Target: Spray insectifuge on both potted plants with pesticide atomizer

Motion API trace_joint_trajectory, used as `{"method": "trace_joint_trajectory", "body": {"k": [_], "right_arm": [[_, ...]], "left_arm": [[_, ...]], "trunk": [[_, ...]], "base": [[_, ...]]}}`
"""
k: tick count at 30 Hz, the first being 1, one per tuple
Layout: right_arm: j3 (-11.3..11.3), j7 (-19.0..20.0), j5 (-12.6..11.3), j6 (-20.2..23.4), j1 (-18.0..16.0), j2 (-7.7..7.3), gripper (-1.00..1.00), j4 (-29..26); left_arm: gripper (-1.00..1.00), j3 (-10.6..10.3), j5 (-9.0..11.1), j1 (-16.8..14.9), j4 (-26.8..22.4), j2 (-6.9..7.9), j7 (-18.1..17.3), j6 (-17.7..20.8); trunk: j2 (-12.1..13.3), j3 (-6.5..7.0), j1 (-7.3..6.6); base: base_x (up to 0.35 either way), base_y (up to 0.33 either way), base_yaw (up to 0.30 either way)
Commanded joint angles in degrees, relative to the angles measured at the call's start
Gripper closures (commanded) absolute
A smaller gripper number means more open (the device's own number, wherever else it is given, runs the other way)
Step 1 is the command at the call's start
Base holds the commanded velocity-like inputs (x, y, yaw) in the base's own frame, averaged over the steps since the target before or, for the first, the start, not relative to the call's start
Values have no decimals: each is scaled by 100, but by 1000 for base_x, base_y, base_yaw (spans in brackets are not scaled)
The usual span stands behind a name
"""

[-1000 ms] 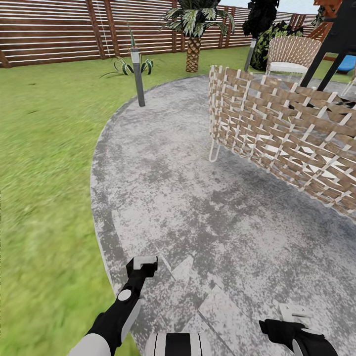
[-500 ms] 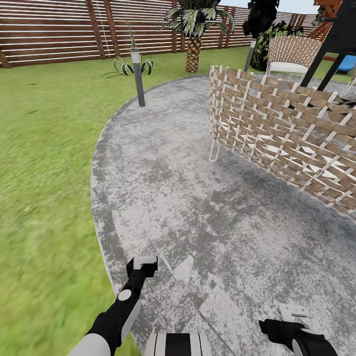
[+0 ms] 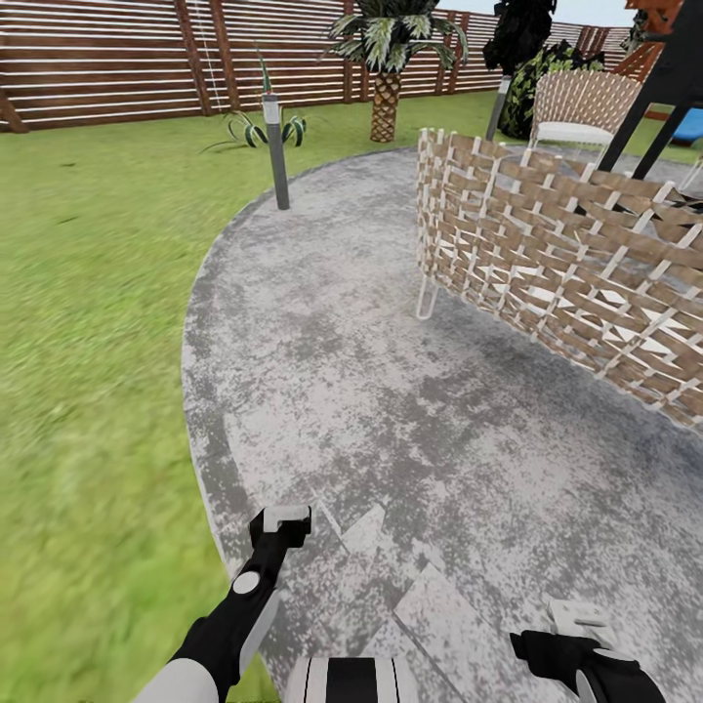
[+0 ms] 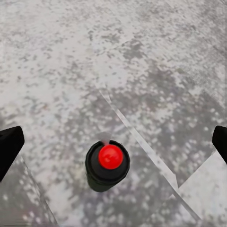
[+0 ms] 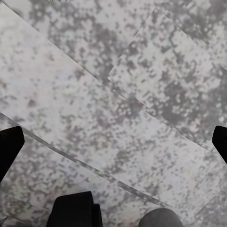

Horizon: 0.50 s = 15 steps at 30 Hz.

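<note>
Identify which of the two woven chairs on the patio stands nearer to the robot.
The large woven chair at the head view's right is nearer; its wide lattice back looms over the patio. The other woven chair sits far back, small, near the fence.

mottled grey patio, green lawn

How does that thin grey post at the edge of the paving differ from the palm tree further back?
The lamp post is a slim, smooth grey pole, while the palm tree has a thick, scaly brown trunk. The post ends in a plain pale cap; the palm spreads a crown of green fronds. The post stands at the patio rim, the palm on the lawn nearer the fence. Both stand upright.
</note>
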Motion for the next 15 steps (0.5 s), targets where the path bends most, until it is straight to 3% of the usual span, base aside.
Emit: {"method": "trace_joint_trajectory", "body": {"k": [1, 15], "right_arm": [[-1, 2, 0, 26, -1, -1, -100, -6], [0, 2, 1, 26, -1, -1, -100, -6]], "left_arm": [[-100, -33, 1, -4, 5, 4, 53, -16], [-100, -33, 1, -4, 5, 4, 53, -19]], "trunk": [[-1, -8, -1], [-1, -19, -1]], "base": [[0, 0, 138], [0, 0, 25]]}}
